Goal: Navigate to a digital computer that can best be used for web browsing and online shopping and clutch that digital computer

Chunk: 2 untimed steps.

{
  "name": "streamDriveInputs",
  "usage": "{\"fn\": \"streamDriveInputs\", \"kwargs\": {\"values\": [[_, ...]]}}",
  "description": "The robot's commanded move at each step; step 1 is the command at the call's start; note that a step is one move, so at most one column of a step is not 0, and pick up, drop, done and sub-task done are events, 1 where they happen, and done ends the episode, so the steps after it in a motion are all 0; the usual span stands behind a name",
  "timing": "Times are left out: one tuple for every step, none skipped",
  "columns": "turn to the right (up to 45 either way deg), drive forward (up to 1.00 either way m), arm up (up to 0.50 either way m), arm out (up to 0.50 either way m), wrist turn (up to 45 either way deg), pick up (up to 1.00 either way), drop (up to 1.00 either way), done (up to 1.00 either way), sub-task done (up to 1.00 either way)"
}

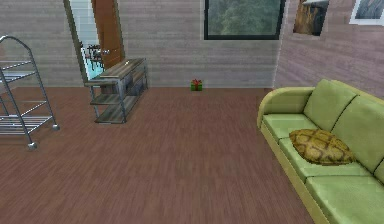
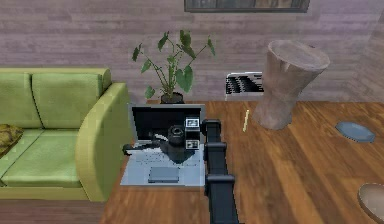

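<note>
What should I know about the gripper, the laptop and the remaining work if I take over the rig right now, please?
Gripper: at the laptop, with the arm reaching out to it. Cannot tell whether it holds anything.
Laptop: lid up, next to the sofa arm, plant behind it.
Done: the robot stands at the laptop.
Left: make sure of the grip, then lift the laptop clear.
</note>
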Motion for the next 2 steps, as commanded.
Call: {"fn": "streamDriveInputs", "kwargs": {"values": [[0.0,0.0,0.0,0.0,39.0,0.0,0.0,0.0,0.0],[0.0,0.0,-0.3,0.0,0.0,0.0,0.0,0.0,0.0]]}}
